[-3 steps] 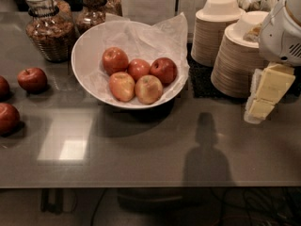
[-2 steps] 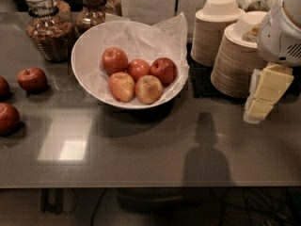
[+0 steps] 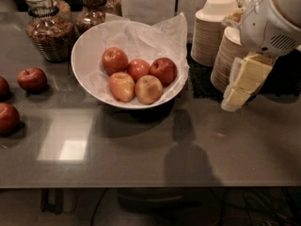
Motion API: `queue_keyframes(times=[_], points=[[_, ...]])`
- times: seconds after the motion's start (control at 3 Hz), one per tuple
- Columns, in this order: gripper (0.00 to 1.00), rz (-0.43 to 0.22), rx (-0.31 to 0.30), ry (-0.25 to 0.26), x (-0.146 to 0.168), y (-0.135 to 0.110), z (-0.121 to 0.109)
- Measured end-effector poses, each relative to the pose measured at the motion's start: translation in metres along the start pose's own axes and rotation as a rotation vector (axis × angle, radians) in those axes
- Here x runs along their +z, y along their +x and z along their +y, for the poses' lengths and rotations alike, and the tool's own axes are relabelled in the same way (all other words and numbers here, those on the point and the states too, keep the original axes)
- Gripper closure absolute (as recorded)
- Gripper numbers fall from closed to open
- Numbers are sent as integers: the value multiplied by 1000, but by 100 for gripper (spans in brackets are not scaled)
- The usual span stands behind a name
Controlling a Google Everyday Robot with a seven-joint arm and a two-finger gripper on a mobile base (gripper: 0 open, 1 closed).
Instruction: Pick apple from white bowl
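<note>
The white bowl (image 3: 87,55), lined with crinkled white paper, stands at the middle back of the dark table. Several apples lie in it. The bright red apple (image 3: 138,68) sits in the middle. Darker red apples lie to its left (image 3: 114,60) and right (image 3: 163,69), and two paler yellow-red ones lie in front (image 3: 122,86) (image 3: 148,89). My gripper (image 3: 244,84), yellowish under a white arm housing (image 3: 273,18), hangs at the right, well apart from the bowl and above the table.
Stacks of beige paper bowls (image 3: 211,32) stand right of the white bowl, behind my gripper. Two glass jars (image 3: 47,29) (image 3: 94,8) stand at the back left. Loose red apples (image 3: 32,79) (image 3: 7,117) lie on the table's left side.
My gripper has moved a little to the left and slightly up, toward the bowl. The apples and the bowl have not moved.
</note>
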State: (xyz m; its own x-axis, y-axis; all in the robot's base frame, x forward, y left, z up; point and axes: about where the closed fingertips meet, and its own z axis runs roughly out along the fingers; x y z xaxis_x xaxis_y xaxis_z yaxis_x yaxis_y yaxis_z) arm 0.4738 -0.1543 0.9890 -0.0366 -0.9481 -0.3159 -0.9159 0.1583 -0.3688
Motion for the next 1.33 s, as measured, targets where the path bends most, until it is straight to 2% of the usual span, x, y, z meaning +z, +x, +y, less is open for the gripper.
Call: queue_keyframes(times=[0.33, 0.67, 1.0, 1.33], points=[[0, -210, -70, 1, 6, -63, -8], [0, -336, -107, -37, 20, -107, -7], [0, -365, -147, -78, 61, -137, -10], [0, -376, -148, -64, 63, -139, -12]])
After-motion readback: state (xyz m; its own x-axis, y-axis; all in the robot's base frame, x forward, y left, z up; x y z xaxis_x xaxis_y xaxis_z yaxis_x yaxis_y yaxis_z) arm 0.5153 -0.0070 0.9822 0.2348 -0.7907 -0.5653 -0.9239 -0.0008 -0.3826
